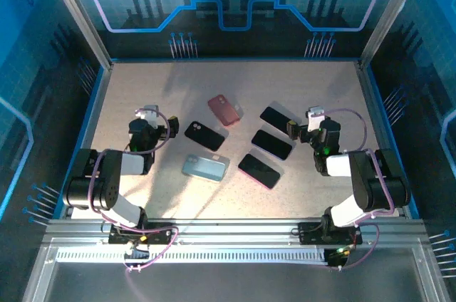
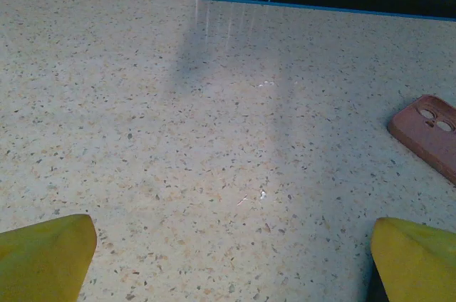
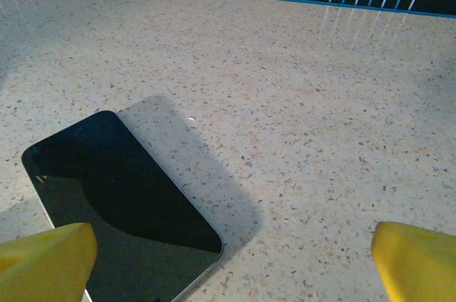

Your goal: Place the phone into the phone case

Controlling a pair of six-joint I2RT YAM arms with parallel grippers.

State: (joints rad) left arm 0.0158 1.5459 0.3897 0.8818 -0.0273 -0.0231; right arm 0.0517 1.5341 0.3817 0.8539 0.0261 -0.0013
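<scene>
The right gripper (image 3: 228,273) has its yellow fingers (image 3: 46,263) spread wide. A black, glossy rectangular phone (image 3: 121,195) lies flat and screen up by the view's left finger, its long axis diagonal on the speckled table (image 3: 320,102). The left gripper (image 2: 228,266) is spread too, with a dusty-pink phone case (image 2: 427,131) ahead to its right.

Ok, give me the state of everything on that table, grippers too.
Left gripper: open, empty.
Right gripper: open, empty.
Pink case: flat, open side up.
Black case: flat.
Blue case: flat.
Far phone: flat, screen dark.
Middle phone: flat, screen dark.
Near phone: flat, screen dark.
</scene>
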